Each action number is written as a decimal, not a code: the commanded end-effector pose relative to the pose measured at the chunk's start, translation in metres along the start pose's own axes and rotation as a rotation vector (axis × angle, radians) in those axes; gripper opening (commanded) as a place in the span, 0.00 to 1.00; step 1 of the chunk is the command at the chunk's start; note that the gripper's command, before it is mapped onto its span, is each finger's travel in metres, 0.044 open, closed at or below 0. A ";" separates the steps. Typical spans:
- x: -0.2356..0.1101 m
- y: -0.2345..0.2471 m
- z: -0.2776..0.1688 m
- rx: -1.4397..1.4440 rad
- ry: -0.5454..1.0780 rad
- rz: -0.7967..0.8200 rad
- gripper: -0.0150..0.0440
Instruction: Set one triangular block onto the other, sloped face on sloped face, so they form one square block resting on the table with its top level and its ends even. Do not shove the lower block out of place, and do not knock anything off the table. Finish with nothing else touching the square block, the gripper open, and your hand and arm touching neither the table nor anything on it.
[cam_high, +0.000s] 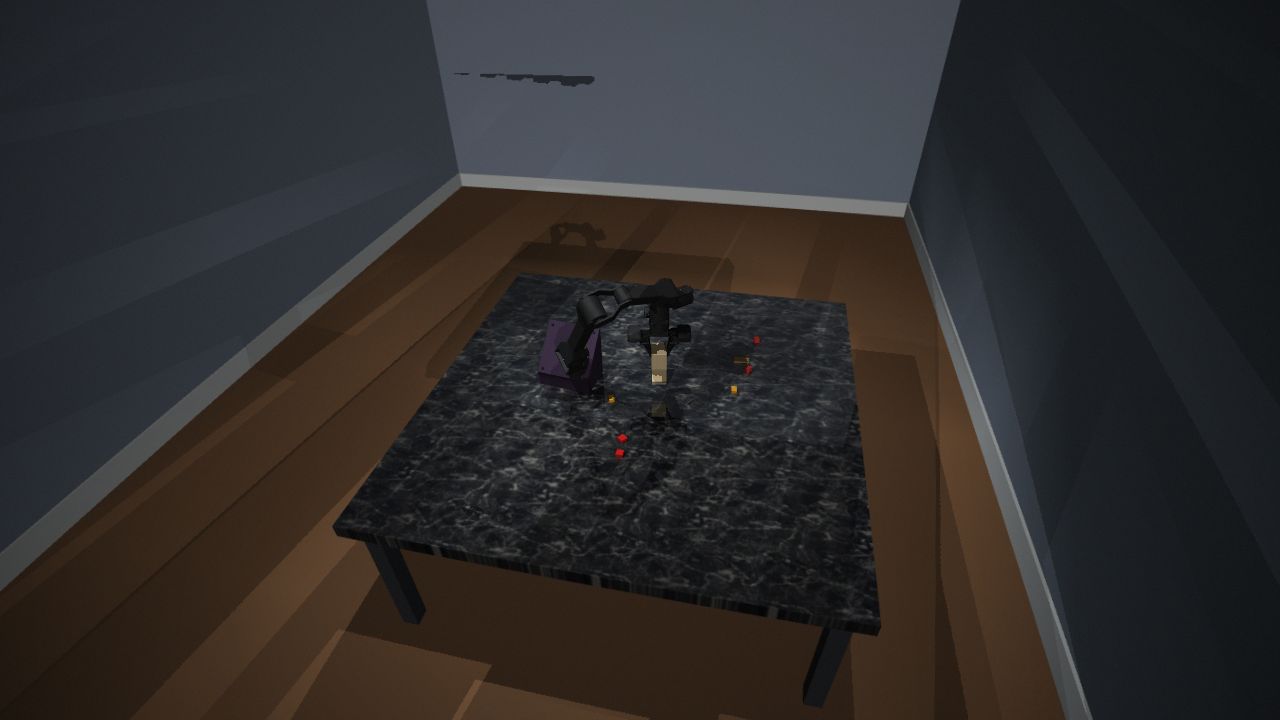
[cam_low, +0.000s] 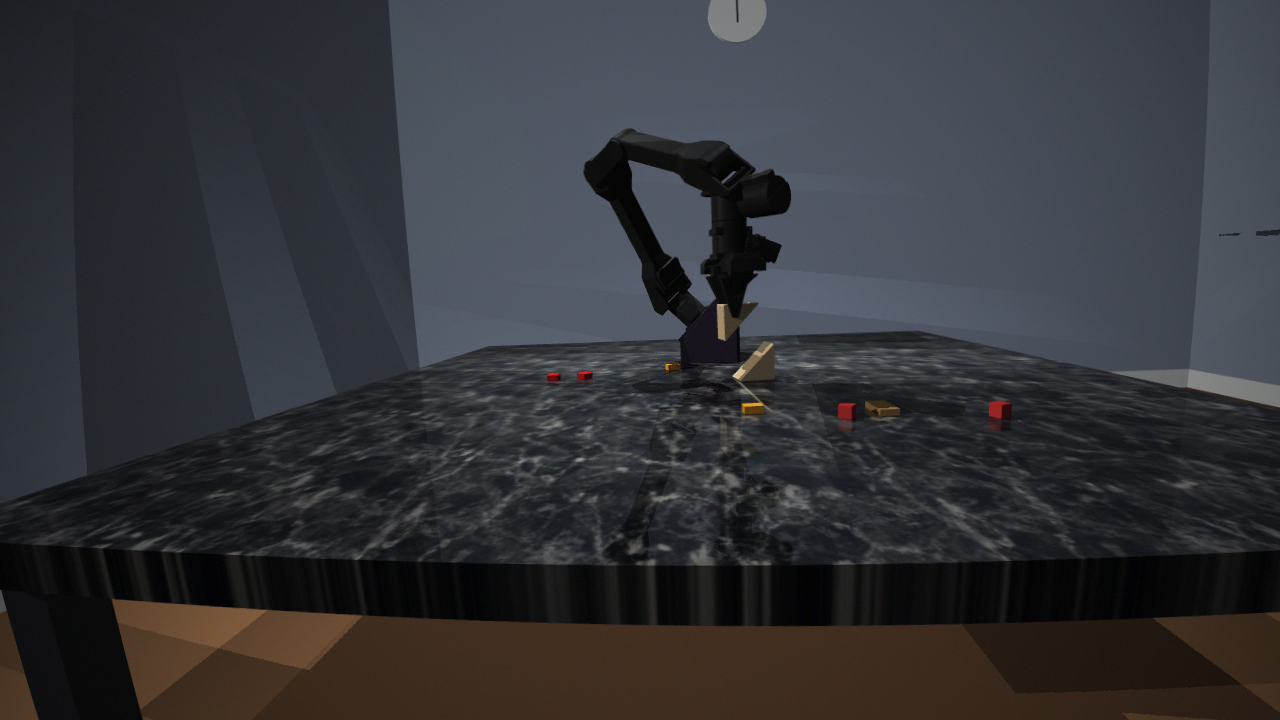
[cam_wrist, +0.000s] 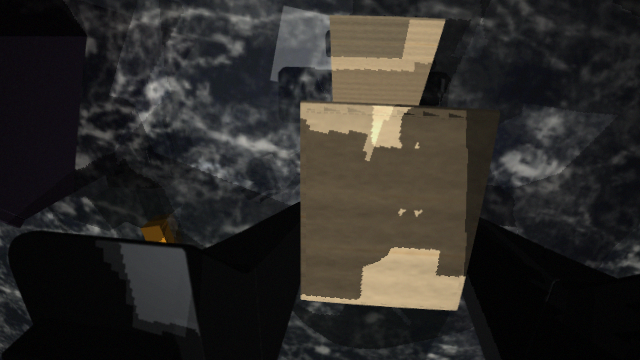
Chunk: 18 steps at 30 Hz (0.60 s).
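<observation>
My gripper (cam_high: 659, 344) (cam_low: 732, 308) (cam_wrist: 380, 219) is shut on a tan triangular block (cam_low: 735, 318) (cam_wrist: 385, 200) and holds it in the air, point down. The other tan triangular block (cam_low: 757, 362) (cam_high: 660, 376) (cam_wrist: 380, 60) rests on the dark marble table (cam_high: 626, 528) (cam_low: 537, 483) with its sloped face up. In the exterior view the held block hangs a little above and to the left of it, apart from it. In the wrist view the lower block shows just beyond the held block's far edge.
The arm's purple base (cam_high: 559, 358) (cam_low: 702, 347) stands close behind. Small red cubes (cam_low: 553, 377) (cam_low: 845, 410) (cam_low: 999, 409), orange pieces (cam_low: 751, 408) (cam_low: 671, 366) (cam_wrist: 157, 230) and a flat tan piece (cam_low: 881, 408) lie scattered around on the table.
</observation>
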<state>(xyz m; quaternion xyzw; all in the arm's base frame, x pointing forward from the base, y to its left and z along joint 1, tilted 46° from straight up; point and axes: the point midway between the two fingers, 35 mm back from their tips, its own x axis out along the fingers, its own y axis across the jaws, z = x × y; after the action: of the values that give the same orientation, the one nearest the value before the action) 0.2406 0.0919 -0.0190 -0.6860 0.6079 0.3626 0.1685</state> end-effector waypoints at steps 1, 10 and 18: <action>0.017 0.003 0.004 -0.005 0.007 0.004 0.25; 0.031 0.000 0.009 -0.005 0.007 0.004 0.25; 0.046 -0.001 0.014 -0.004 0.007 0.004 0.25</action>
<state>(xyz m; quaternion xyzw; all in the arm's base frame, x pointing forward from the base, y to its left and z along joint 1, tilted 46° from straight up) 0.2369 0.0715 -0.0584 -0.6848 0.6100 0.3629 0.1654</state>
